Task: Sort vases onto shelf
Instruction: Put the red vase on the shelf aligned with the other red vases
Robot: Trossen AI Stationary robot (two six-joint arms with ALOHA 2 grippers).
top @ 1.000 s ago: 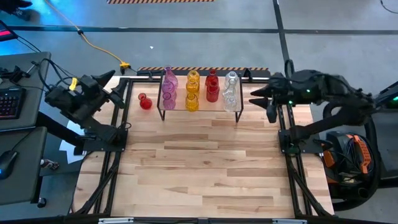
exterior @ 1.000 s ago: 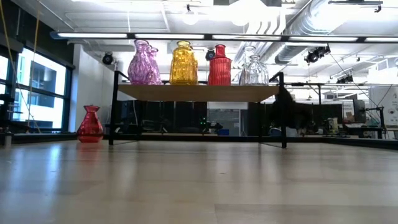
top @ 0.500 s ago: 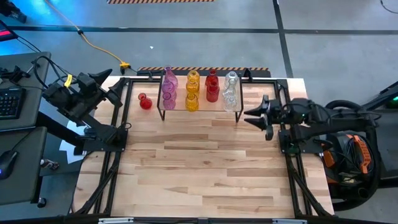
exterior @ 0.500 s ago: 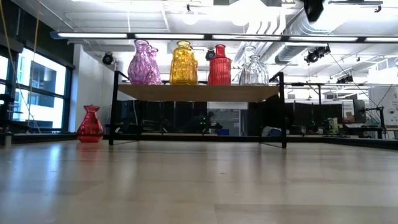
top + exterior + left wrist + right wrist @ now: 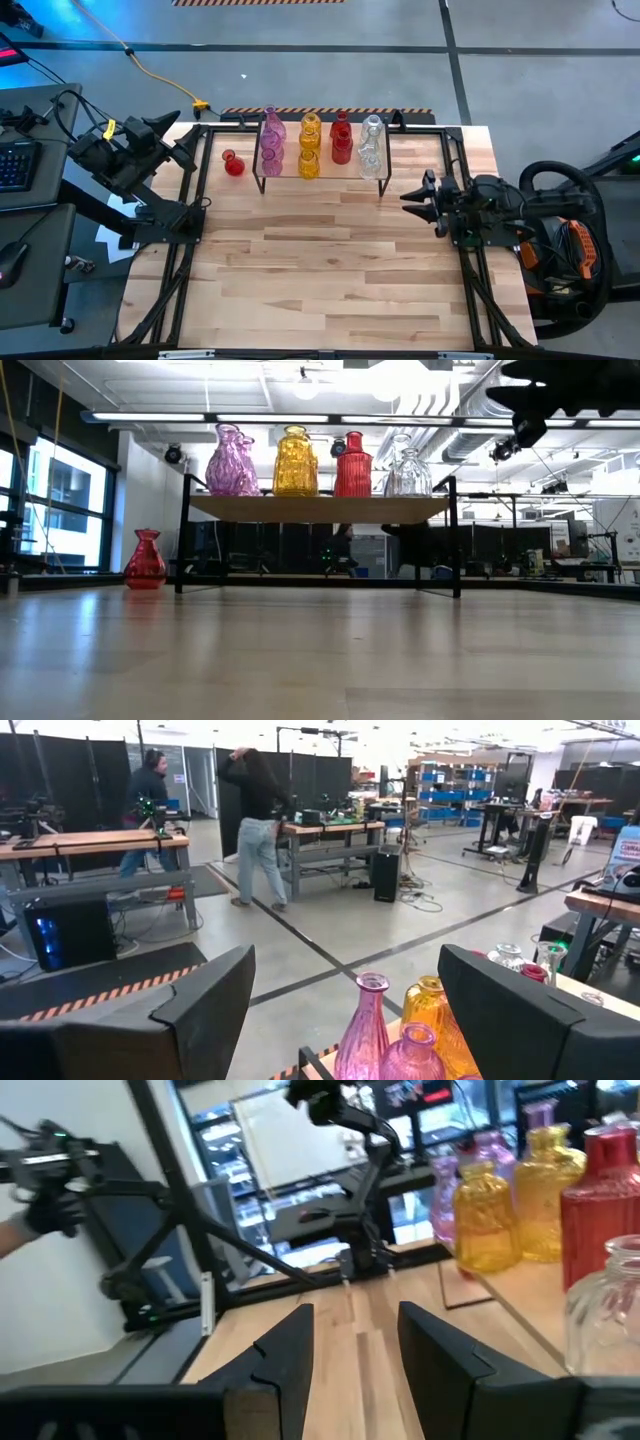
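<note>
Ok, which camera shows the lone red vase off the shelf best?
The low view: the red vase stands whole on the table, left of the shelf. The high view shows it small from above; neither wrist view shows it.

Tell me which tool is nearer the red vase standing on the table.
Left. The left tool sits just off the table edge beside the red vase; the right tool is across the table, beyond the shelf.

Vases (image 5: pixel 309 147): pink, amber, red, clear, ranked by colour on shelf (image 5: pixel 320 172) of pale wood, black frame. One red vase (image 5: pixel 233 163) apart. Surface (image 5: pixel 320 270): light butcher-block striping.
</note>
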